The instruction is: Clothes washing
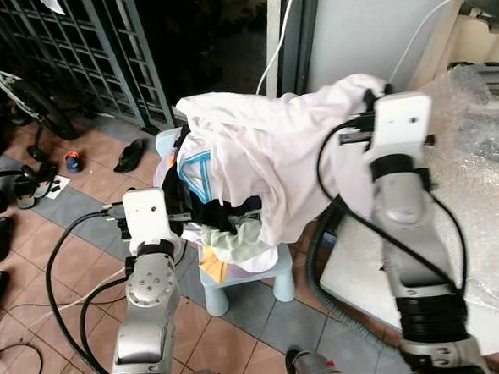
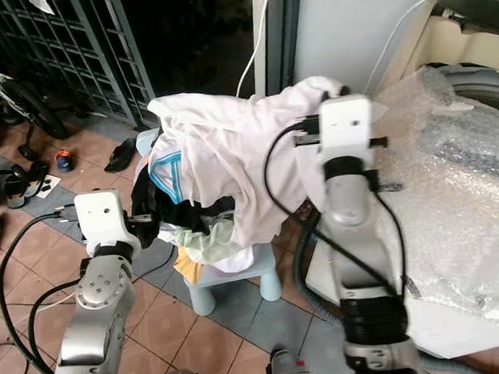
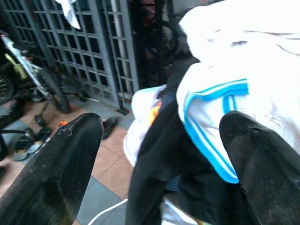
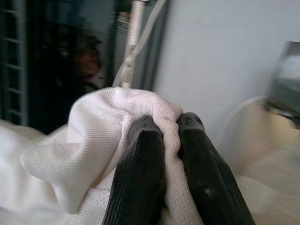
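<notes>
1. Right gripper (image 4: 169,126): fingers pinched tight on white garment (image 1: 272,143), lifted above laundry pile (image 1: 227,231).
2. Pile sits on pale blue stool (image 1: 276,274), next to bubble-wrapped washer (image 1: 477,165).
3. Left gripper (image 3: 159,140): fingers wide apart, holding nothing, just beside pile's dark cloth (image 3: 159,154).

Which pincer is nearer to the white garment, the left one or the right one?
Right. The right pincer is shut on a fold of the white garment. The left pincer is open beside the clothes pile, facing its dark cloth.
</notes>
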